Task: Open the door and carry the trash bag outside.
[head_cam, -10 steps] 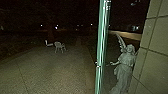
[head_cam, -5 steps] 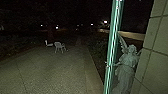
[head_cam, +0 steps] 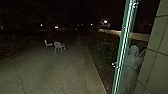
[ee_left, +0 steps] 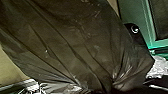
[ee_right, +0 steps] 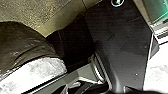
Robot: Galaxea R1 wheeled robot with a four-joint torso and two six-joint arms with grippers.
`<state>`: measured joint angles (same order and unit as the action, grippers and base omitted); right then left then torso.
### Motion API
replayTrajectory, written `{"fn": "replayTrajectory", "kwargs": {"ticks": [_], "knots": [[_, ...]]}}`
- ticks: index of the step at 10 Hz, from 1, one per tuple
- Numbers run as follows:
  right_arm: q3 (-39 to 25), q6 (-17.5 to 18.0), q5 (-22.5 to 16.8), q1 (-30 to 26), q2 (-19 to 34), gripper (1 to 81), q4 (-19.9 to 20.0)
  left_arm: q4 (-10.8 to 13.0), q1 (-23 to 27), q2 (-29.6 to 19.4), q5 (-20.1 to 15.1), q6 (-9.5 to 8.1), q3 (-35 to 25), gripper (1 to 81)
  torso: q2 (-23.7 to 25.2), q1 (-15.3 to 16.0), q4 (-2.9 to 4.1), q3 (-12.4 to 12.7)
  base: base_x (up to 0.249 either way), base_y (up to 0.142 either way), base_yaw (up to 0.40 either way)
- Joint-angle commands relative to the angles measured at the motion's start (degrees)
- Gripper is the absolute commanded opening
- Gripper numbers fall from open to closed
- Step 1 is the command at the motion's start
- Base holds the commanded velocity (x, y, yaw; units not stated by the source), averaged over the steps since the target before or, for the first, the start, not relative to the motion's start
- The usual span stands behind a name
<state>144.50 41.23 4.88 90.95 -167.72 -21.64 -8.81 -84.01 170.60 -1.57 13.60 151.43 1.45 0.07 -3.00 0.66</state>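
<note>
The trash bag (ee_left: pixel 62 42) is near the door (head_cam: pixel 123 55), its thin plastic gathered in folds. It looks soft, slippery and easily torn, so the bunched part (ee_left: pixel 116 79) seems the safest hold. Whether either pincer is spread or pressed together, I cannot tell.

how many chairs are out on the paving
2: a pale chair far out on the paving, and a second chair just left of it. Another may be hidden behind them or in the dark.
</note>
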Motion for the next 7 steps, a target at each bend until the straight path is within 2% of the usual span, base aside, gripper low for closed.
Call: {"fn": "replayTrajectory", "kwargs": {"ticks": [1,7], "knots": [[-0.5,0.0,-2.2,-2.8,0.3,81.1,-0.1,0.1,3.7,-0.3,-2.9,0.28,-0.3,1.0,0.0,0.0,0.00,0.0,0.104,0.000,0.000],[-0.5,0.0,-2.4,-3.0,0.2,81.1,-0.2,0.2,3.7,-0.3,-2.9,0.28,-0.3,1.0,0.0,0.0,0.00,0.0,0.105,0.000,0.000]]}}
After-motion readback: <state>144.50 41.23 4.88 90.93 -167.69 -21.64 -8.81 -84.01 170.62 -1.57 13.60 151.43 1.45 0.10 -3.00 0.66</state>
